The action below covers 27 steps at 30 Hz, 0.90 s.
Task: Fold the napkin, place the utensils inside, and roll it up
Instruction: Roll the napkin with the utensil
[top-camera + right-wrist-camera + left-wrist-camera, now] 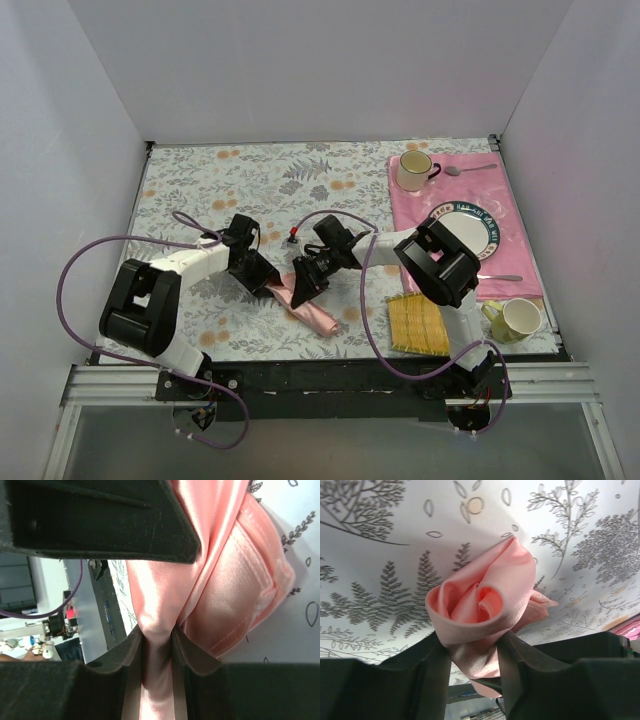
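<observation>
Napkin (pixel 312 313): rolled into a tube and lying diagonally on the floral tablecloth (pixel 250 180), close to the table's front edge and roughly midway between the two arm bases. Its far, upper-left end sits between the grippers. Its near end lies free, pointing toward the front edge.

Clearance: bare tablecloth extends behind the roll to the back wall and leftward to the side wall. To the right, a bamboo mat (pixel 418 325) lies near the roll but apart from it. A yellow mug (pixel 515 320) stands beyond the mat at the right edge. The pink placemat (pixel 415 205) fills the far right and carries a white mug (pixel 412 170), a silver spoon (pixel 470 169) and a plate (pixel 478 225) partly hidden by the right arm.

Left gripper (pixel 268 283): the arm rises from its base, bends and reaches rightward, angled down onto the roll's far end. In the left wrist view, both fingers clamp the satin just below the spiral end of the roll.

Right gripper (pixel 302 284): the elbow stands over the plate and the forearm reaches left. In the right wrist view, the fingers pinch a narrow fold of the satin, with the bulk of the roll just beside them.
</observation>
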Available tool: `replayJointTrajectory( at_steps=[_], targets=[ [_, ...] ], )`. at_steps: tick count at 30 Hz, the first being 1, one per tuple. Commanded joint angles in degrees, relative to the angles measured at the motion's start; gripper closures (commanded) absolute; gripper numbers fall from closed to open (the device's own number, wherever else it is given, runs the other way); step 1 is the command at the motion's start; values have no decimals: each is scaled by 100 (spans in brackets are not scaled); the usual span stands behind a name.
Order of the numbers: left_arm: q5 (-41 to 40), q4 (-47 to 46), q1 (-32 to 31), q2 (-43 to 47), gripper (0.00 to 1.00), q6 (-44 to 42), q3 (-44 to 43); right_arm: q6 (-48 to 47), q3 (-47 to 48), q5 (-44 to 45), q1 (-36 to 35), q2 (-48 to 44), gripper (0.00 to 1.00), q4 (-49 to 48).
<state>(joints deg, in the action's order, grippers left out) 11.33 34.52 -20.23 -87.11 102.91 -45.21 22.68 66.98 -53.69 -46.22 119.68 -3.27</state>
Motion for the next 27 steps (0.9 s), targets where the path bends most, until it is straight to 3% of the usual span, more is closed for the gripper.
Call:
replayJointTrajectory(
  at_steps=[1,6,12,16,21,27],
  targets=[
    [-588,291,1,-210,70,-227,-330,-886,315,497,-1,-50,81,1124],
    [-518,529,1,-219,78,-272,-401,-1722,956,1307,-63,-313,66,2425],
    [-492,784,1,-473,82,-517,-681,-2223,1229,2476,-299,-875,48,3016],
    [-422,933,10,-658,82,-597,-805,-2478,1291,3864,-782,-1262,36,3122],
    [-290,977,10,-667,83,-483,-770,-2312,1300,4963,-1477,-1473,30,2982],
    [-149,1083,10,-597,85,-184,-682,-1890,1247,5682,-2040,-1500,27,2577]
  ],
)
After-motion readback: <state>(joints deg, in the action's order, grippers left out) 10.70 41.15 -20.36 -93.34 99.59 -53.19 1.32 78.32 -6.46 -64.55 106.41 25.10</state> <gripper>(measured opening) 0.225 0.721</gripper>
